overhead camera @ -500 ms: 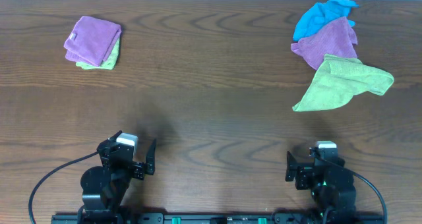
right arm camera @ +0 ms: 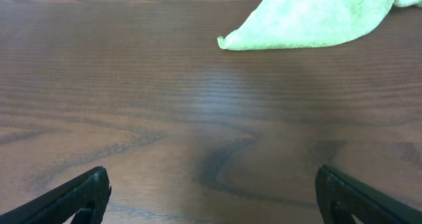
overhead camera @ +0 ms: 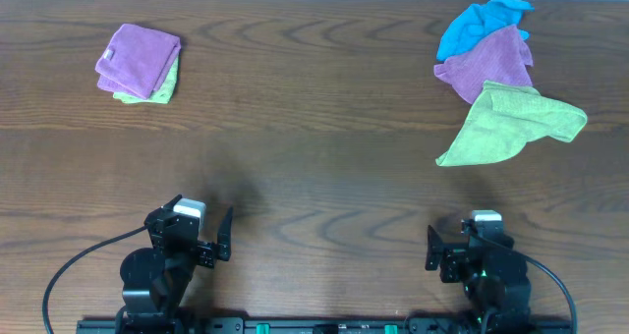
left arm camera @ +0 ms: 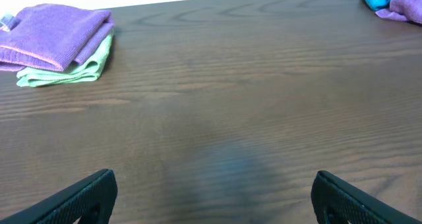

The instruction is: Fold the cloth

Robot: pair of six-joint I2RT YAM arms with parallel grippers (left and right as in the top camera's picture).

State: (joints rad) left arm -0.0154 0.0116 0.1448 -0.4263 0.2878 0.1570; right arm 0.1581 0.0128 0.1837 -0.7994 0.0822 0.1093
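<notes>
**A:** Where is the cloth?

**B:** The cloth [overhead camera: 511, 126] lies at two o'clock on the table [overhead camera: 314, 167]. It is loose and rumpled, and one corner points toward seven o'clock.

**A:** Does anything touch it?

**B:** A purple cloth [overhead camera: 488, 64] sits at its eleven o'clock, and their edges meet. A blue cloth [overhead camera: 482, 22] lies at that one's twelve o'clock, partly tucked under it.

**A:** And the far left?

**B:** At ten o'clock there is a stack [overhead camera: 138, 64], a folded purple piece on a folded pale green one. It is well apart from the other three.

**A:** How do the grippers stand?

**B:** The left gripper [left arm camera: 212, 201] is at seven o'clock and the right gripper [right arm camera: 211, 197] at five o'clock, both by the table's near edge. Each has its jaws spread wide and holds nothing, with only bare wood between the fingers.

**A:** What does the right wrist camera see?

**B:** The cloth's corner is at one o'clock in that view, lying flat on the wood and well apart from the fingers [right arm camera: 79, 194]. The left wrist camera catches the stack at ten o'clock.
</notes>
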